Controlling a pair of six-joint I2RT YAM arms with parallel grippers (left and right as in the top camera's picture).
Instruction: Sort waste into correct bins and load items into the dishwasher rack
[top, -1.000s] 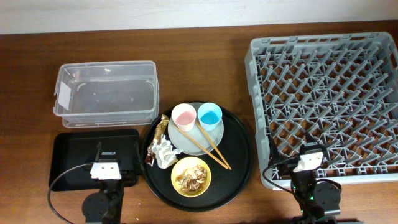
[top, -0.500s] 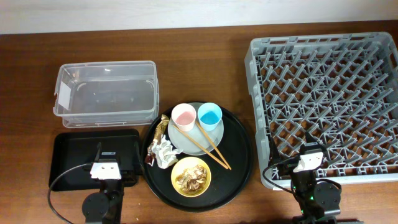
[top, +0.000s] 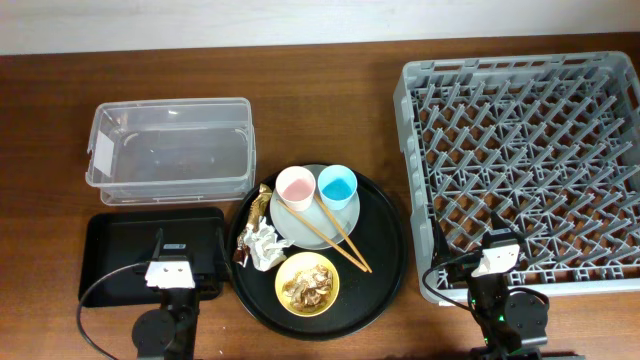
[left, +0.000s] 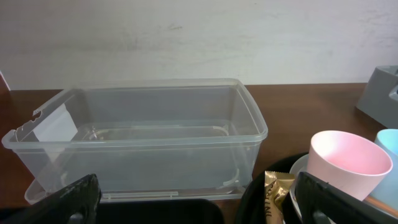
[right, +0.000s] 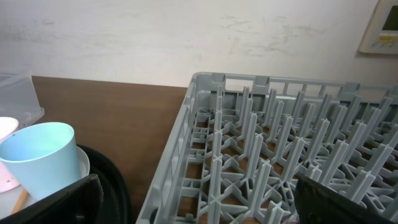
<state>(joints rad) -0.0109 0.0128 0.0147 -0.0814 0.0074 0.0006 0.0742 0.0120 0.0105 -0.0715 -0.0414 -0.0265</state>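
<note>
On the round black tray (top: 385, 250) sit a pale plate (top: 290, 228) with a pink cup (top: 295, 188), a blue cup (top: 337, 185) and chopsticks (top: 335, 231). A yellow bowl (top: 307, 283) holds brownish scraps. A white paper wad (top: 264, 245) and a gold wrapper (top: 259, 206) lie at the tray's left. The clear tub (top: 168, 150) and small black tray (top: 110, 245) stand left, the grey rack (top: 520, 160) right. My left gripper (left: 199, 214) is open and empty over the small black tray. My right gripper (right: 196, 211) is open and empty over the rack's front left corner.
The left wrist view shows the clear tub (left: 143, 134), the pink cup (left: 348, 165) and the gold wrapper (left: 278, 193). The right wrist view shows the blue cup (right: 43, 155) and rack pegs (right: 261, 149). A pale wall runs behind the table.
</note>
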